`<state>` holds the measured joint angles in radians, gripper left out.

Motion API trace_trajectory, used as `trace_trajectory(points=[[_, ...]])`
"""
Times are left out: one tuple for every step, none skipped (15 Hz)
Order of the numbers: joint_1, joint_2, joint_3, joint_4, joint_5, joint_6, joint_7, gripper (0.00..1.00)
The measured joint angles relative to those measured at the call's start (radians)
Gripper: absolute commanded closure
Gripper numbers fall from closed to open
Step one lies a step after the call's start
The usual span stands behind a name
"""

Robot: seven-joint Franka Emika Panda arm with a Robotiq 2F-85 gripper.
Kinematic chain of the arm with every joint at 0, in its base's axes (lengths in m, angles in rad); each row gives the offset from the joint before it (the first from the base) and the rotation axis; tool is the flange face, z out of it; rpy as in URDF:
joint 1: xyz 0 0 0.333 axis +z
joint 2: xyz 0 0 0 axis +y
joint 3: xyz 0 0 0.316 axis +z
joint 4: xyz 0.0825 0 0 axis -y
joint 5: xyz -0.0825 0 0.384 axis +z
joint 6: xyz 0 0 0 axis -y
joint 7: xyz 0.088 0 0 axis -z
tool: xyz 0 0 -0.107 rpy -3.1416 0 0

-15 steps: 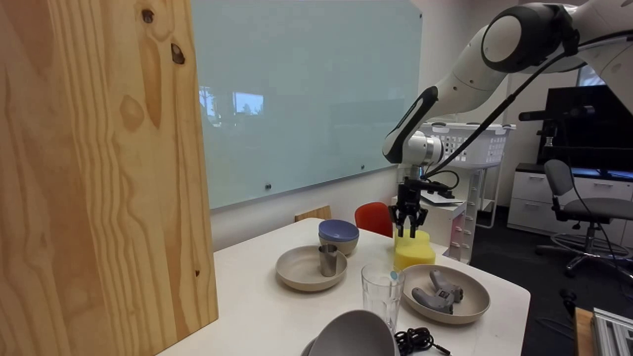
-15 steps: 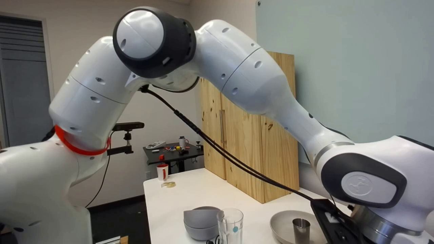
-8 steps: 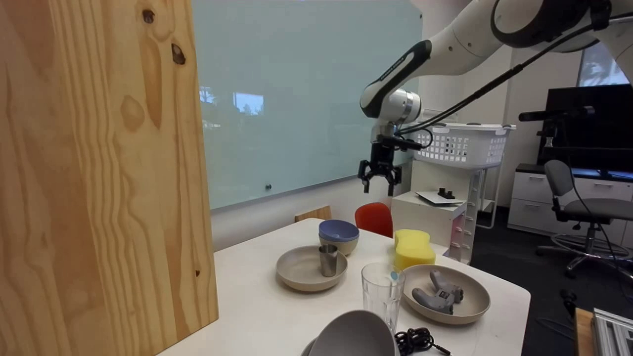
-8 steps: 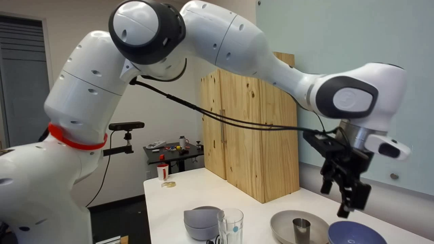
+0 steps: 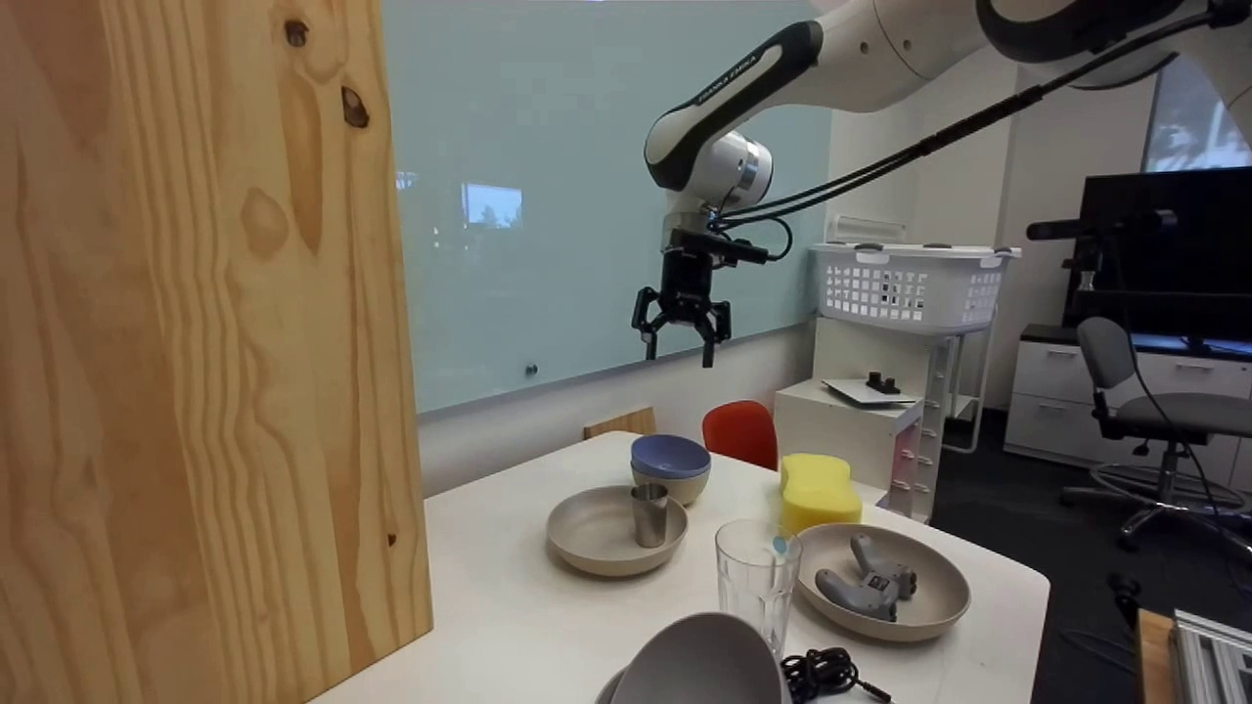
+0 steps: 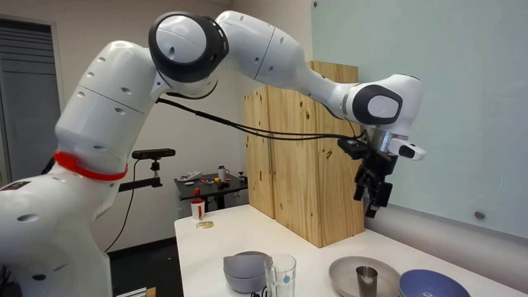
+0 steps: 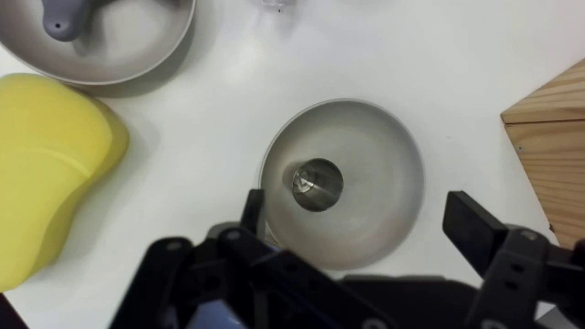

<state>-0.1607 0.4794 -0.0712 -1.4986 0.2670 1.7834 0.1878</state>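
My gripper (image 5: 680, 350) hangs well above the white table, fingers spread wide with nothing between them. From the wrist view, the gripper (image 7: 356, 203) looks down on a beige shallow bowl (image 7: 384, 183) that holds an upright metal cup (image 7: 331, 183). A blue bowl (image 5: 670, 455), stacked in a beige one, stands just behind that shallow bowl; the fingers mostly cover it in the wrist view. To the side lies a yellow sponge-like block (image 7: 45, 151). Beside it, a second shallow bowl (image 5: 939, 611) holds a grey game controller (image 5: 866, 592).
A clear glass (image 5: 758, 587), tilted grey bowls (image 5: 699, 665) and a coiled black cable (image 5: 827, 675) are near the table's front. The wooden cabinet (image 6: 297, 173) stands on the table, and a glass board (image 6: 433, 123) covers the wall behind. A red-white mug (image 6: 198, 209) sits farther off.
The gripper has risen from the yellow block and swung over toward the metal cup and blue bowl. Its fingers have spread from about half open to wide. The table objects look unmoved.
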Motion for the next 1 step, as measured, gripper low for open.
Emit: trace_trajectory(points=[[0.001,0.001,0.0,0.0,0.0,-0.003,0.002,0.0]])
